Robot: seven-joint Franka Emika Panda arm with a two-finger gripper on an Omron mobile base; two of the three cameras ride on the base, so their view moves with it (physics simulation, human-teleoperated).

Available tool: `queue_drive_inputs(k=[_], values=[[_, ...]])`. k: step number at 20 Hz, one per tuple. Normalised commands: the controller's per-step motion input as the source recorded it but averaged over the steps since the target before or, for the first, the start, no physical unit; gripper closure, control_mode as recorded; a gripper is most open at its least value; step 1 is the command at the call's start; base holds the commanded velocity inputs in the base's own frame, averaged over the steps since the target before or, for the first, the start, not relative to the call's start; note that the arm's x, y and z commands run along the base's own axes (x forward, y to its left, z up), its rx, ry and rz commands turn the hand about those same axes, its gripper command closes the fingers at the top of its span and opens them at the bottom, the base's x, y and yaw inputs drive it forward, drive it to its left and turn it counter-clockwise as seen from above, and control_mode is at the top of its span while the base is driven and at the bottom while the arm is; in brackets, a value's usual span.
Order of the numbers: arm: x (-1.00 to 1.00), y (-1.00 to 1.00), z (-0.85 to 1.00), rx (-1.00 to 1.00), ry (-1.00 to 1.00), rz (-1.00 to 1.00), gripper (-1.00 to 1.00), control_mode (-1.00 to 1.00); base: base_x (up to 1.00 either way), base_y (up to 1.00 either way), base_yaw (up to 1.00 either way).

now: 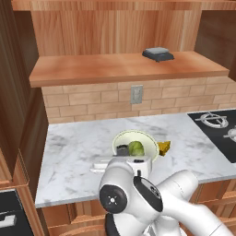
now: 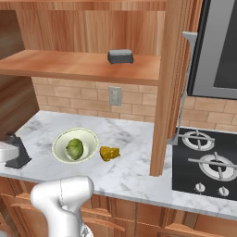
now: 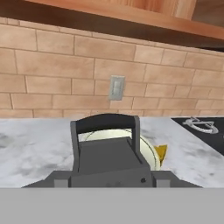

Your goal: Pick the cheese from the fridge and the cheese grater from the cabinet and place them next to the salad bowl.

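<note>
- Marble counter [image 2: 134,162] under a brick wall carries the salad bowl [image 2: 61,137] with its lettuce head [image 2: 74,148], and the cheese [image 2: 109,153] already lies just beside the bowl's rim, on the stove side.
- Pincer [image 2: 14,152] is clamped on the cheese grater [image 3: 109,151]; in the hand view the grater's dark body and loop handle rise between the two finger tips, and in the right base view the grater sits low over the counter, on the bowl's far side from the cheese.
- Whether the grater's base touches the marble or hangs just above it I cannot tell, so letting go now could drop it and tip it over, since it is tall and tapered.
- Seen from the hand, the bowl is straight ahead of the pincer and close. A push forward while lowering could knock the rim, slide the bowl or shove it into the cheese beyond.
- Setting down tilted is another risk: one edge landing first would make the grater rock or fall toward the bowl once the fingers part.
- Opening the fingers while drawing back could drag the grater along, away from the bowl.
- Up on the cabinet [image 1: 92,69] shelf, well above the pincer, a flat dark scale [image 1: 158,54] sits out of the way.
</note>
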Motion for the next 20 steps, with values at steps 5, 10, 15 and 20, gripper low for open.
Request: queue_drive_inputs(k=[5,10,15,20], values=[[0.22,-0.22,-0.39,0.0,-0.17,0.0,1.0,-1.0,0.0,0.0,0.0],[0.13,-0.23,-0.1,0.05,-0.03,0.03,1.0,-1.0,0.0,0.0,0.0],[0.16,-0.09,0.0,0.02,0.02,0.02,1.0,-1.0,0.0,0.0,0.0],[0.04,-0.03,-0.07,0.01,0.0,0.01,1.0,-1.0,0.0,0.0,0.0]])
